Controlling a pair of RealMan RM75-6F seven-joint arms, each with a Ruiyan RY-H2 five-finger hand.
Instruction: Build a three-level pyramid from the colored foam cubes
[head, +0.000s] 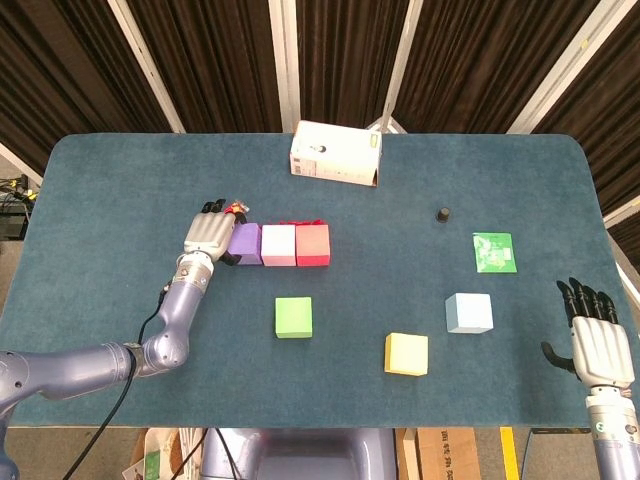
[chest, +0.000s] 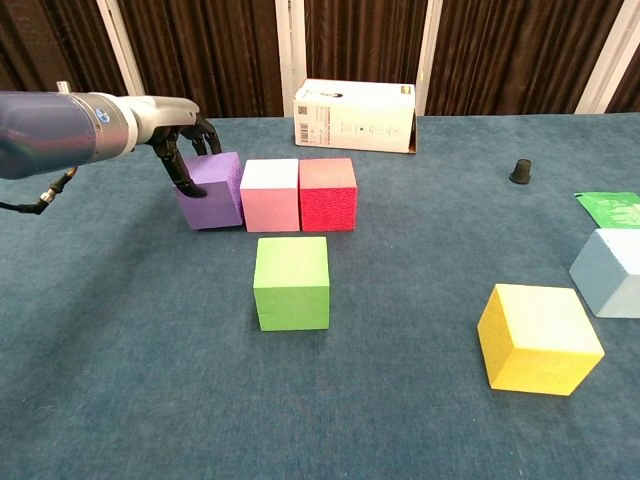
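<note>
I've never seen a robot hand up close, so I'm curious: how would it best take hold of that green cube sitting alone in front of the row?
Probably from above, fingers and thumb on two opposite side faces of the green cube. It sits flat and square with bare table on every side, so its left and right faces are free. The pink cube behind leaves a gap too.

six foam cubes (head: 293, 317), one white cardboard box (head: 335, 154), one green card (head: 493, 252), one small black cap (head: 442, 214), two hands (head: 206, 236)
</note>
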